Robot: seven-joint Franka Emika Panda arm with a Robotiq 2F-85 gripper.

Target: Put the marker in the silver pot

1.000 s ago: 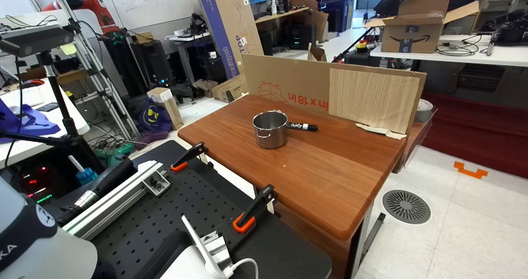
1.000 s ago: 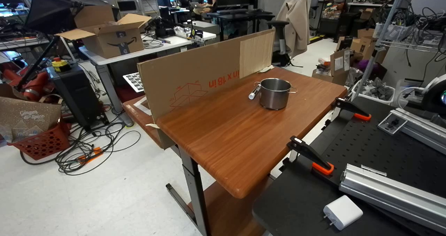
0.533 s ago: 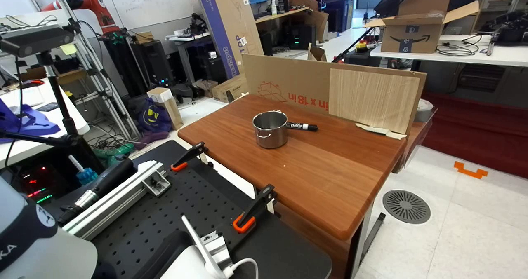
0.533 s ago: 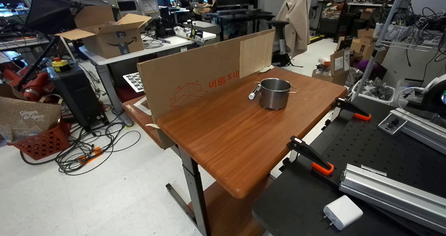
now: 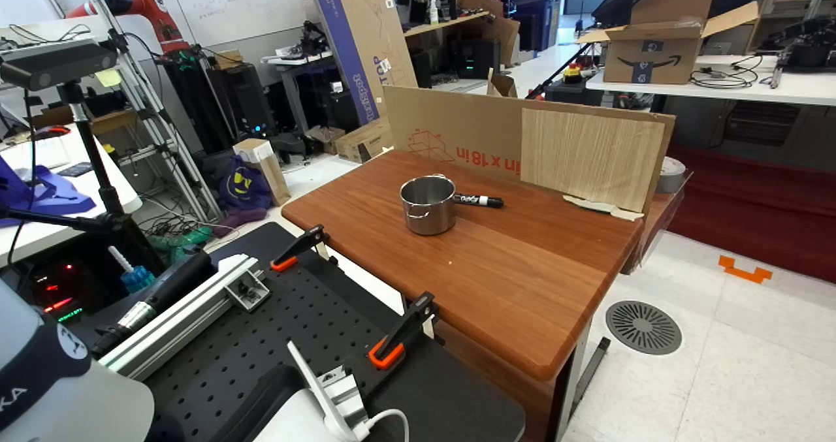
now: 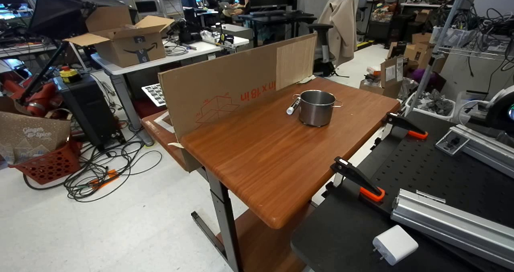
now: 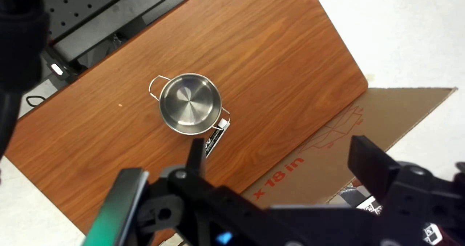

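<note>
Wrist view: brown counter (image 7: 269, 57) below, the claw (image 7: 279, 144) hanging wide, empty, well above the pot (image 7: 190, 102). Just beside the pot lies the marker (image 7: 215, 140), one end seemingly under the pot's handle (image 7: 229, 117). I'd set the claw across the freer end, drop straight down, then draw away from the pot before lifting.
</note>
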